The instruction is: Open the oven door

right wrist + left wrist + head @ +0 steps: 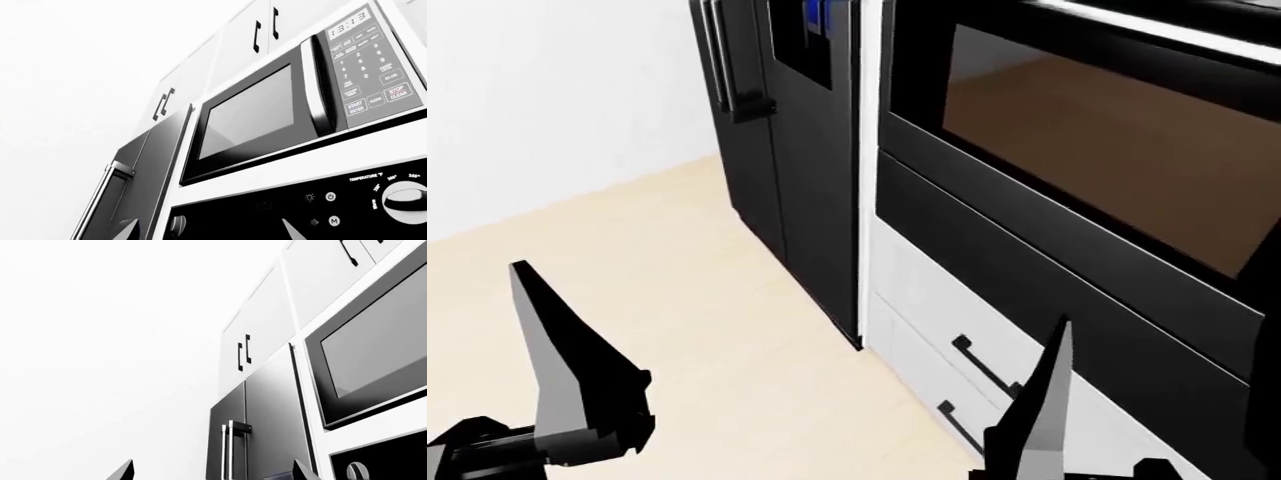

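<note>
Well, the oven door (1094,150) sat shut and upright in its column, beyond and above the right gripper (1044,400) fingertips, its long axis running sideways across the cabinet face, brown glass facing out into the room. Only a sliver of its silver bar handle (1148,22) showed along the top edge. One dark finger (561,350) of the left gripper (561,370) stood up well apart from the door, over bare pale floor (694,300), with the black fridge (787,150) beyond it. From the left wrist view, two fingertips sat spread wide with nothing between them; from the right wrist view, likewise parted and empty, pointing up at the microwave (267,115) and the control panel (313,205) below it. White drawers (921,330) lay just beyond the right fingertip.
</note>
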Available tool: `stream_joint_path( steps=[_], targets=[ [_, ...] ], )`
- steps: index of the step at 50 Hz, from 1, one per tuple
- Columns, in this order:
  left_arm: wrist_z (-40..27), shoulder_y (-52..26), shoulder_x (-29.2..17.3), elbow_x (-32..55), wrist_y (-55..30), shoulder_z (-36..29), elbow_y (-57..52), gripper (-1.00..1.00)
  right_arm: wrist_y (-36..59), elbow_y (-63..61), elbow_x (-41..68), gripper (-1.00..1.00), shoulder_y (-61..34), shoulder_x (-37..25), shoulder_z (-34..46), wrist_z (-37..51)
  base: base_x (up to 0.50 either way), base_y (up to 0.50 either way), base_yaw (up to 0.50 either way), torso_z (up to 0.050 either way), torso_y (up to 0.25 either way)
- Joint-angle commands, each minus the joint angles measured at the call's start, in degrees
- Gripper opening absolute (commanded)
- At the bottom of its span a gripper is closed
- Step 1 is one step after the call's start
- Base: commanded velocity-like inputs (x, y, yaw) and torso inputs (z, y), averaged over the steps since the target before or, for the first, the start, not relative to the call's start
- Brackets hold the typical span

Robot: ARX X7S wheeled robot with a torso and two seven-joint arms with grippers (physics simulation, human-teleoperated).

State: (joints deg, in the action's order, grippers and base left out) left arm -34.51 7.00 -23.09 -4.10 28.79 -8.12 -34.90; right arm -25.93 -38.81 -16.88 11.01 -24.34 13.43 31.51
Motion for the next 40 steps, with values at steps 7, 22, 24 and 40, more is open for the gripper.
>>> stream_joint_path(
  steps=[7, 22, 24, 40],
  targets=[
    [-0.3, 0.0, -0.2, -0.1, -0.1, -0.1, 0.0, 1.00, 0.0, -0.1, 0.0, 1.00, 0.1, -0.2, 0.0, 0.2, 0.20, -0.14, 0.00, 0.000, 0.000],
    [-0.4, -0.2, -0.3, 0.0, -0.1, -0.3, 0.1, 1.00, 0.2, -0.1, 0.1, 1.00, -0.1, -0.2, 0.2, 0.2, 0.20, -0.15, 0.00, 0.000, 0.000],
    [-0.4, -0.2, -0.3, 0.0, -0.2, -0.3, 0.1, 1.00, 0.2, -0.1, 0.1, 1.00, -0.1, -0.3, 0.2, 0.2, 0.20, -0.15, 0.00, 0.000, 0.000],
    [-0.6, -0.2, -0.5, 0.0, -0.2, -0.4, 0.1, 1.00, 0.3, -0.1, 0.0, 1.00, -0.2, -0.4, 0.3, 0.3, 0.20, -0.14, 0.00, 0.000, 0.000]
  ],
)
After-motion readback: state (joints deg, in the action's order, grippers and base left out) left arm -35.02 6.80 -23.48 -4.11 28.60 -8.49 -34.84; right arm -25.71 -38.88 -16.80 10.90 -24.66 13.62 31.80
